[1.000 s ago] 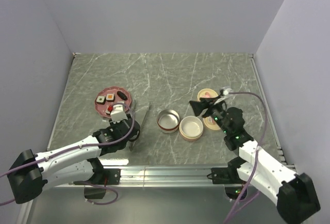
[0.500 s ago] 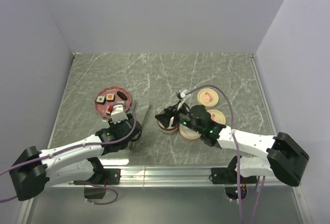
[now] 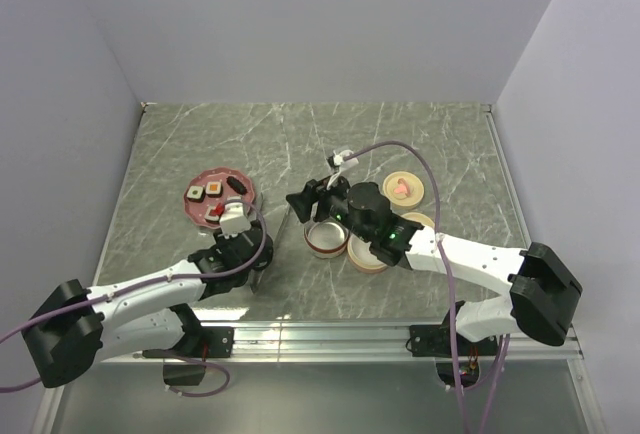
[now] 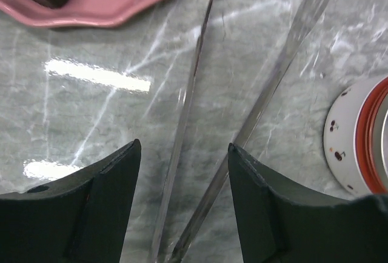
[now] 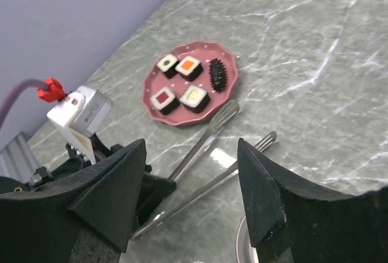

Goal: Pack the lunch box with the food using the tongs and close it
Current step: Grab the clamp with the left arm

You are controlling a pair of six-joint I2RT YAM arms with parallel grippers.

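Note:
The silver tongs (image 4: pixel 273 87) lie flat on the marble, both slim arms running between the fingers of my left gripper (image 4: pixel 183 145), which is open and straddles them near the joined end. The right wrist view shows the tongs (image 5: pixel 225 116) with their tips beside the pink plate (image 5: pixel 213 96). That plate holds several pieces of food (image 5: pixel 188 66), sushi-like blocks. My right gripper (image 5: pixel 191 142) hangs open above the tongs with nothing in it. From above, the right gripper (image 3: pixel 298 204) hovers left of the lunch box (image 3: pixel 326 235). The left gripper (image 3: pixel 253 259) sits low by the tongs (image 3: pixel 276 237).
A second round tin (image 3: pixel 370 250) touches the first. Two flat lids (image 3: pixel 404 187) lie behind them to the right. A tin with a red rim (image 4: pixel 357 136) shows at the right edge of the left wrist view. The plate (image 3: pixel 190 204) sits behind the left arm.
My right arm has swung left from the lids, across the tins, to above the tongs' tips. The left gripper has opened wider around the tongs.

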